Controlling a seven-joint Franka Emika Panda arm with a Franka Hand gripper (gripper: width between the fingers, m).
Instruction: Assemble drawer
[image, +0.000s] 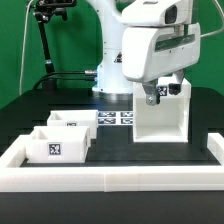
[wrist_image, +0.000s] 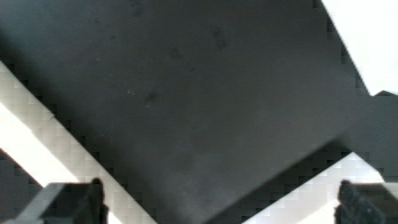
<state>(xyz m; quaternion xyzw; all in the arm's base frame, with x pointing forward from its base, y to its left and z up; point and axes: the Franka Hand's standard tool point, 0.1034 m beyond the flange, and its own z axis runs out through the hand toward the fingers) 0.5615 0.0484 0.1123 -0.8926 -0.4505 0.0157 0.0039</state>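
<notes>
The tall white housing (image: 162, 118) stands upright on the black table at the exterior view's right, with a tag on its upper front. Two small open-topped white trays sit at the left, one in front (image: 55, 148) and one behind (image: 73, 124), each tagged. My gripper (image: 150, 98) hangs in front of the housing's upper middle. In the wrist view my gripper (wrist_image: 221, 202) is open, its dark fingertips (wrist_image: 71, 205) far apart and nothing between them. Under it is a dark surface bounded by slanted white edges (wrist_image: 45, 140); I cannot tell whether a finger touches the housing.
A low white border wall (image: 110, 180) runs along the front and sides of the table. The marker board (image: 118, 118) lies flat behind, between the trays and the housing. The robot's base and a black stand are at the back.
</notes>
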